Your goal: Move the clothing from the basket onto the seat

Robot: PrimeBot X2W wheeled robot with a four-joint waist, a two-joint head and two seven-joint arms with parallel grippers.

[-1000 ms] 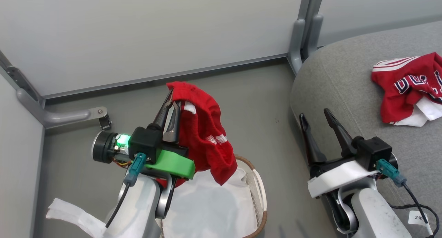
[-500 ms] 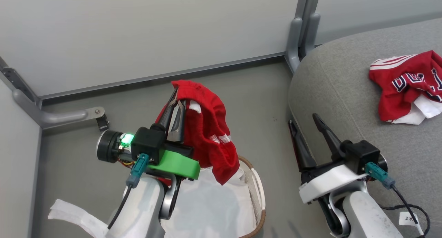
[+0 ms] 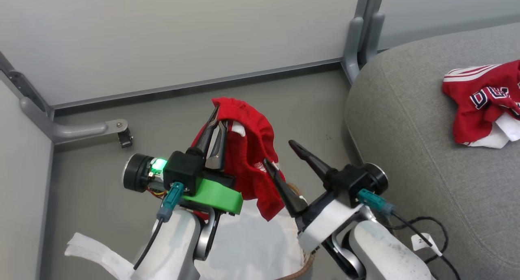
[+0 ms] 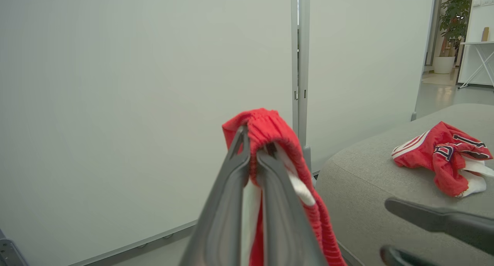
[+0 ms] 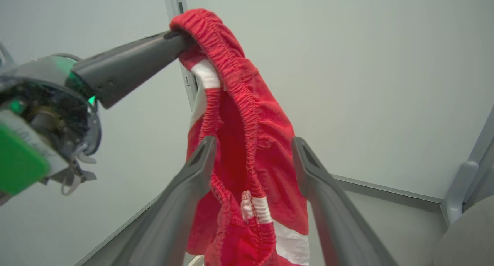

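- Head view: my left claw (image 3: 219,117) is clamped on the waistband of the red shorts (image 3: 252,162). They hang from it above the basket (image 3: 307,260), where a white sheet (image 3: 252,247) lies. My right claw (image 3: 278,152) is spread apart, its fingers just beside the shorts' hanging side. A red jersey (image 3: 475,105) lies on the seat (image 3: 406,121), well apart from both claws.
- Left wrist view: my left claw (image 4: 252,150) pinches the shorts (image 4: 270,123) at its tips, the cloth folding over them and falling down the right side. My right claw (image 4: 384,228) shows at the lower right, in front of the seat (image 4: 366,173), on which the jersey (image 4: 440,154) rests.
- Right wrist view: my right claw (image 5: 253,140) stands wide apart with the shorts (image 5: 247,115) hanging between its two fingers. I cannot tell whether either finger touches the cloth. My left claw (image 5: 181,40) grips the waistband at the top.
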